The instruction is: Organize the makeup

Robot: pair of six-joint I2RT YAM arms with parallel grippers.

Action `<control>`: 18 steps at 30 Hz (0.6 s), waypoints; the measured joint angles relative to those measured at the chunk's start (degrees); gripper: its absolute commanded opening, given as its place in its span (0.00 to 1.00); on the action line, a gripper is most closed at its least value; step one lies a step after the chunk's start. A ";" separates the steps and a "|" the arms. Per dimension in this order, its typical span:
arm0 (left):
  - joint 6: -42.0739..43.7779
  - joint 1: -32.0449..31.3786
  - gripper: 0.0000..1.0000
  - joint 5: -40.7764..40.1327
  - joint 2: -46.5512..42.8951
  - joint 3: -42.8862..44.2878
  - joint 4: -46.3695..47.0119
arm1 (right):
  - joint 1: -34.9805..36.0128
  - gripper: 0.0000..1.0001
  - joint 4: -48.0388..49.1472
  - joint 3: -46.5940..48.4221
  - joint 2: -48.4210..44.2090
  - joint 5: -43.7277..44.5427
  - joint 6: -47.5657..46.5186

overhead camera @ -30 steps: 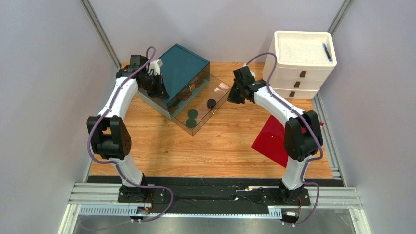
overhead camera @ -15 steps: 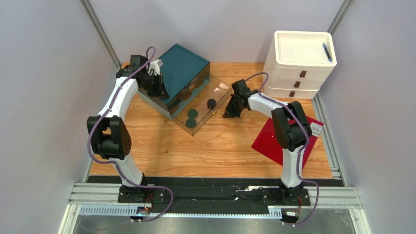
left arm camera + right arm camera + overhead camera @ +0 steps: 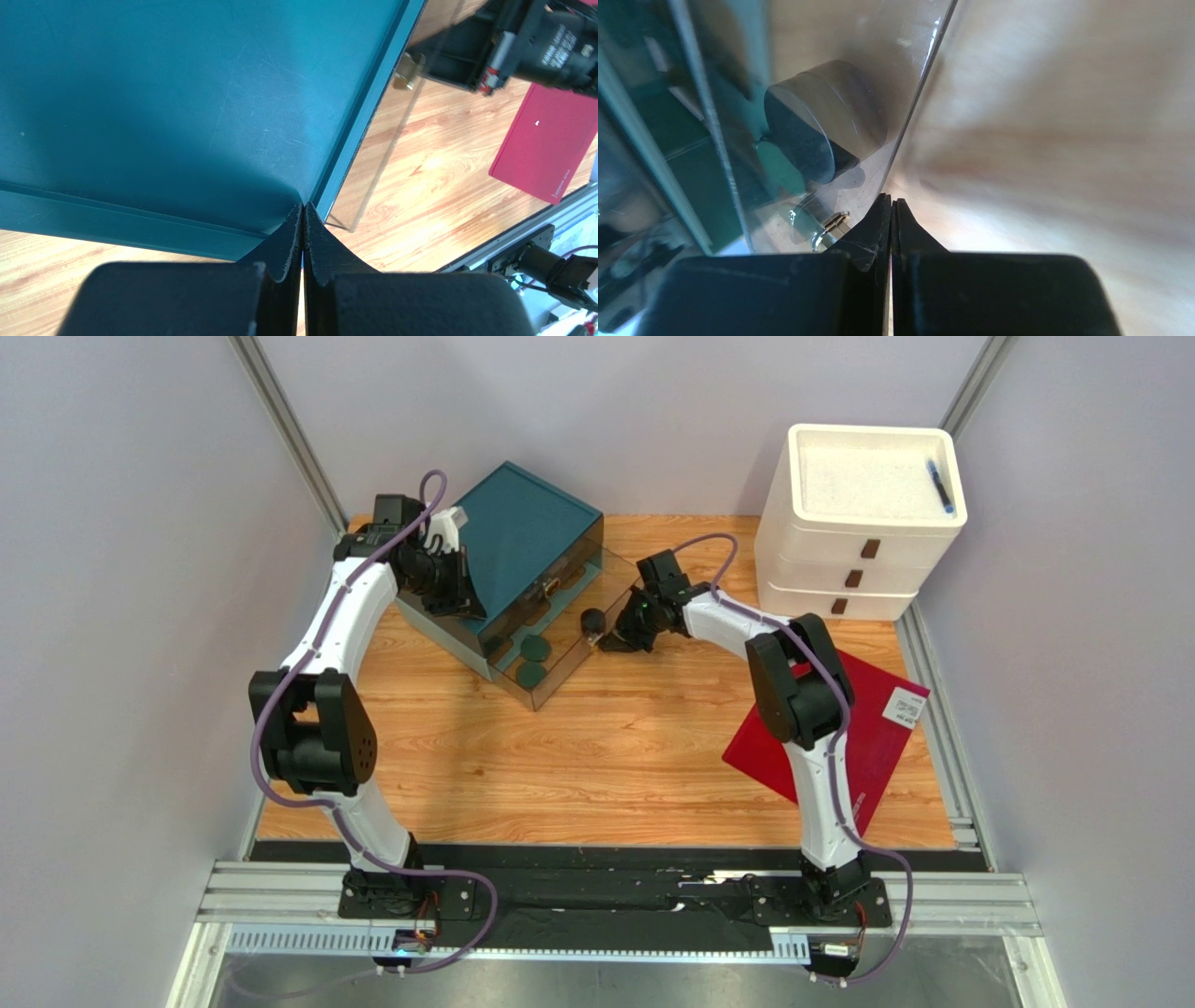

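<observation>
**Both grippers closed up tight at the organizer box**

So the teal box (image 3: pixel 526 525) sits at the far left corner of the table (image 3: pixel 631 756), with its clear drawer (image 3: pixel 575 651) sticking out toward the middle. The left gripper (image 3: pixel 303 206) has its fingers pressed together with nothing between them, tips right at the box's teal side. The right gripper (image 3: pixel 891 203) is the same, fingers together and empty, tips up against the drawer's clear outer wall.

The makeup I can actually see is all in that drawer. A black compact (image 3: pixel 808 140) sits just behind the wall by the right gripper, and two flat dark-green compacts (image 3: pixel 530 647) lie farther in, side by side.

A red sheet (image 3: pixel 828 742) lies near the right edge. A white drawer unit (image 3: pixel 856 546) stands in the far right corner with a blue pen (image 3: pixel 939 485) on top.
</observation>
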 measured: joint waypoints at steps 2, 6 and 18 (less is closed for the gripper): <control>0.00 0.00 0.00 0.02 -0.07 -0.11 0.09 | 0.48 0.00 1.97 3.61 3.08 -1.44 1.25; 0.02 0.00 0.00 0.02 -0.31 -0.46 0.48 | 1.88 0.00 5.44 11.10 9.49 -4.46 4.39; 0.00 0.00 0.00 -0.26 -0.46 1.09 -0.59 | 6.27 0.00 7.80 16.39 13.16 -6.91 7.15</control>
